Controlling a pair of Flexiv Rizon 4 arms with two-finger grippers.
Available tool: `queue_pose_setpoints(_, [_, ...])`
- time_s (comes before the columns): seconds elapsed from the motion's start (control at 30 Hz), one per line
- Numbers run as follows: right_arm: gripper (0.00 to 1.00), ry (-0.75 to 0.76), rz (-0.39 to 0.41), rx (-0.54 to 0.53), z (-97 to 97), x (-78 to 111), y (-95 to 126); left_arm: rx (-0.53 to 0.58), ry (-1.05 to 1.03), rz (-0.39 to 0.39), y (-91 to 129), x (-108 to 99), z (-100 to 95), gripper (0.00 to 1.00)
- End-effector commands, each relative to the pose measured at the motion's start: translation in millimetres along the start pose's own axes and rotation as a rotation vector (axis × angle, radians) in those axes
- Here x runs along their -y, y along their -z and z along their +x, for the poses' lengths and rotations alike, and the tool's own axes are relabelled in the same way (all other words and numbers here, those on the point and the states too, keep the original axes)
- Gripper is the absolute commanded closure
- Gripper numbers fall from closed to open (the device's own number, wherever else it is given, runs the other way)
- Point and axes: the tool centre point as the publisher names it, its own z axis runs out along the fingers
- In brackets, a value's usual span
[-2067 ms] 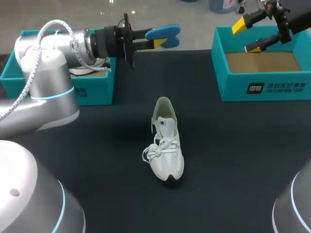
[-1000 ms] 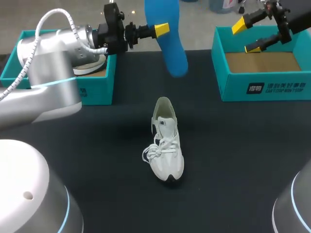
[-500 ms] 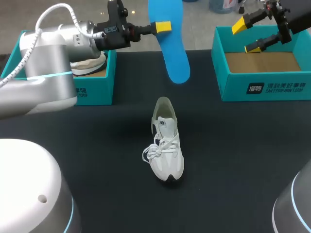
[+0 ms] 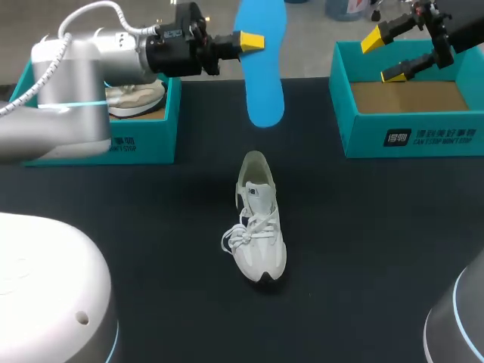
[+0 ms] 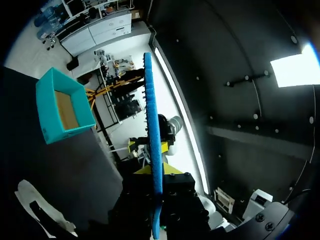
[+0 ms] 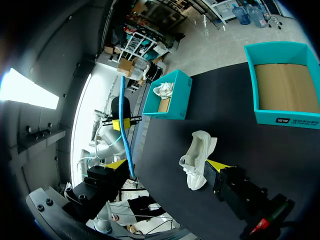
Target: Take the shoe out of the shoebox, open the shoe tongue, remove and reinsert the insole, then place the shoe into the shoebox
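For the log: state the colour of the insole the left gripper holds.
Bright blue insole; head view shows it best.

Robotics lab, left arm [image 4: 72, 57], right arm [image 4: 463, 321], black table [image 4: 363, 242], teal shoebox [image 4: 412, 136]

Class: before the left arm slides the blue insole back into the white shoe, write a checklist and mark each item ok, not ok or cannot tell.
1. Left gripper shut on the blue insole: ok.
2. White shoe upright on the table, opening upward: ok.
3. Tongue opened wide enough: cannot tell.
4. Insole over the shoe's opening: not ok, it hangs beyond the heel.
5. Right gripper clear of the shoe, open above the right shoebox: ok.
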Motion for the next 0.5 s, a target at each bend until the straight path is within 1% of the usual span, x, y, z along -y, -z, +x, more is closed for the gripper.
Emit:
queue_pose_setpoints(0.03, [0.00,-0.001,0.001,0.002,0.0,-0.8,-0.7,-0.003,0.036,-0.062,-7.2,3.0,-10.1,1.00])
queue_pose_setpoints(0.07, [0.00,0.017,0.004,0.030,4.3,-2.4,2.2,0.033,0.034,-0.082,-9.2,2.2,-12.8,1.00])
queue_pose_setpoints(0.1, [0.00,0.034,0.006,0.062,8.9,-3.8,4.1,0.032,0.034,-0.080,-10.3,1.4,-15.0,1.00])
queue_pose_setpoints(0.13, [0.00,0.048,0.005,0.095,13.4,-4.8,5.5,0.008,0.052,-0.074,-10.3,1.5,-17.2,1.00])
queue_pose_setpoints(0.17, [0.00,0.056,0.000,0.119,18.0,-5.6,6.3,0.017,0.056,-0.072,-10.5,1.6,-19.5,1.00])
queue_pose_setpoints(0.3, [0.00,0.094,-0.028,0.214,37.8,-6.9,7.3,0.012,0.071,-0.044,-10.6,1.7,-26.6,1.00])
queue_pose_setpoints(0.33, [0.00,0.100,-0.035,0.241,42.5,-7.1,7.1,0.011,0.089,-0.025,-10.7,1.6,-28.1,1.00])
queue_pose_setpoints(0.5, [0.00,0.149,-0.034,0.412,61.4,-8.4,2.4,0.023,0.135,0.011,-13.8,1.7,-30.7,1.00])
